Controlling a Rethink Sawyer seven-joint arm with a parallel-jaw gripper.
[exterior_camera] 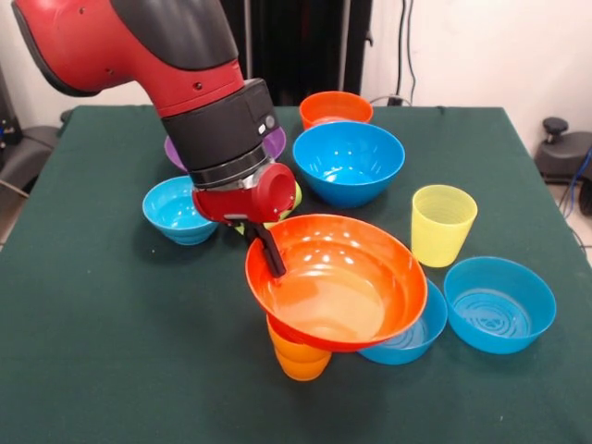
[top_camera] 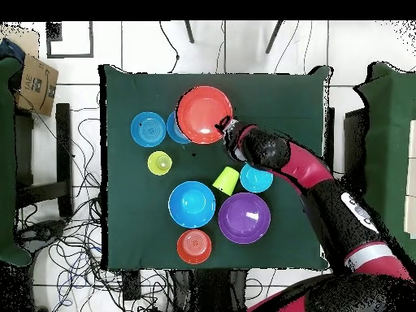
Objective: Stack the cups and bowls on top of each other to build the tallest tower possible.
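The large orange bowl (exterior_camera: pixel 335 282) sits tilted on an upright orange cup (exterior_camera: pixel 298 354) near the table's front edge, one side leaning over a medium blue bowl (exterior_camera: pixel 412 333). The gripper (exterior_camera: pixel 274 257) is clenched on the bowl's rim, one dark finger inside the wall. Glossy thin plastic like this looks light, stiff and slippery; the rim seems the only real handhold, and the perch on a narrow cup rim is likely wobbly. A second medium blue bowl (exterior_camera: pixel 499 303) lies just beside, the pale yellow cup (exterior_camera: pixel 442 224) behind; the large blue bowl (exterior_camera: pixel 348 163), small orange bowl (exterior_camera: pixel 336 108), small blue bowl (exterior_camera: pixel 178 209) and purple bowl (top_camera: pixel 244 217) stand farther back on the green table (exterior_camera: pixel 111 351)
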